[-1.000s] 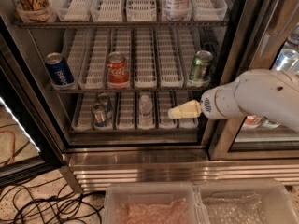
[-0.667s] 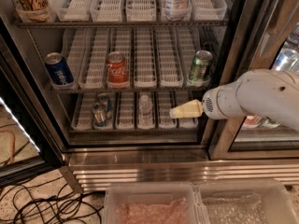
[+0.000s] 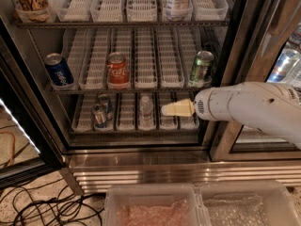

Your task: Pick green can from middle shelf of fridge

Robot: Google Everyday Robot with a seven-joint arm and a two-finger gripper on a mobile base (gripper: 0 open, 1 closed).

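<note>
Shifted slightly left, the cream-tipped gripper (image 3: 175, 109) hangs below the green metallic drink can (image 3: 201, 67), apart from it; whether it is spread or closed, I cannot tell. The can stands at the right end of the white-trayed middle shelf (image 3: 146, 65) in the glass-door fridge (image 3: 235, 55). A red cola can (image 3: 117, 70) and a blue can (image 3: 59, 70) stand to its left.

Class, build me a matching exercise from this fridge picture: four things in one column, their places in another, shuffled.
Things: 1 green metallic drink can; 2 red cola can; 3 blue drink can; 4 cream end effector.
Places: A left on middle shelf; B before lower shelf; C right on middle shelf; D centre of middle shelf.
Pairs: 1-C; 2-D; 3-A; 4-B.
</note>
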